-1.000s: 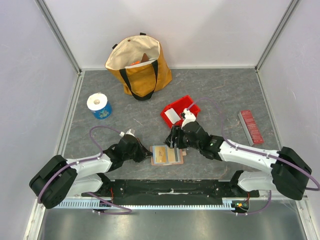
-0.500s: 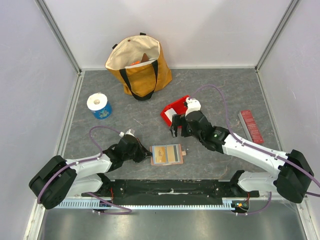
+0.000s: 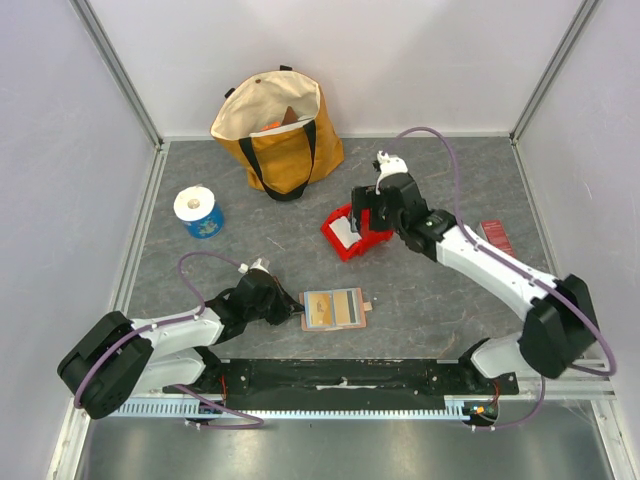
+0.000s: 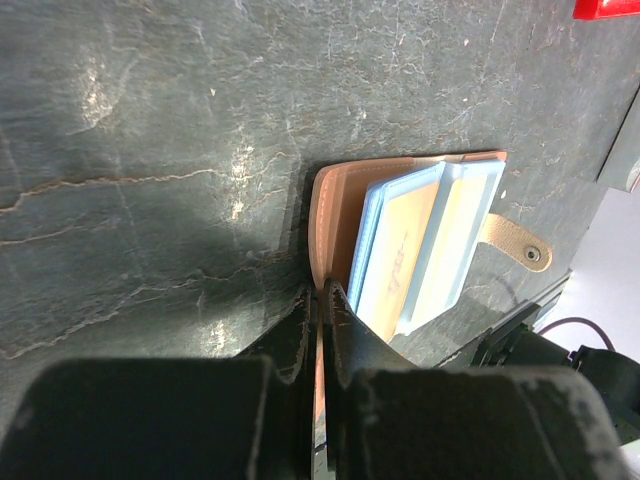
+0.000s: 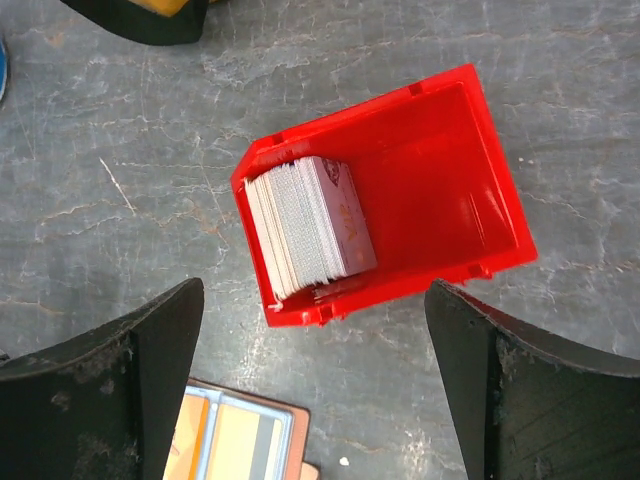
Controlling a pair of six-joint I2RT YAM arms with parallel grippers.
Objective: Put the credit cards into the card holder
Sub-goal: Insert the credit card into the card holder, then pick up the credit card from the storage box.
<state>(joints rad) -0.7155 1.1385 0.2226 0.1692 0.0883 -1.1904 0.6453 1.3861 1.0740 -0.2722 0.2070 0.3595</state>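
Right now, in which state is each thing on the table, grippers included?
card holder: open flat, slots filled, edge clamped.
left gripper: shut on card holder's edge.
right gripper: open, above red bin.
red bin: holds a stack of credit cards.
tote bag: upright, mouth open.

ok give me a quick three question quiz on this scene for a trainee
1. True or false: the right end effector is shut on a card.
2. Where is the stack of thin pale plastic credit cards? A: in the yellow canvas tote bag. B: in the red plastic bin. C: loose on the grey table.
3. What does the left end effector pinch?
Key: 1 false, it hangs open above the bin. 2 B. 3 the edge of the flat tan leather card holder.
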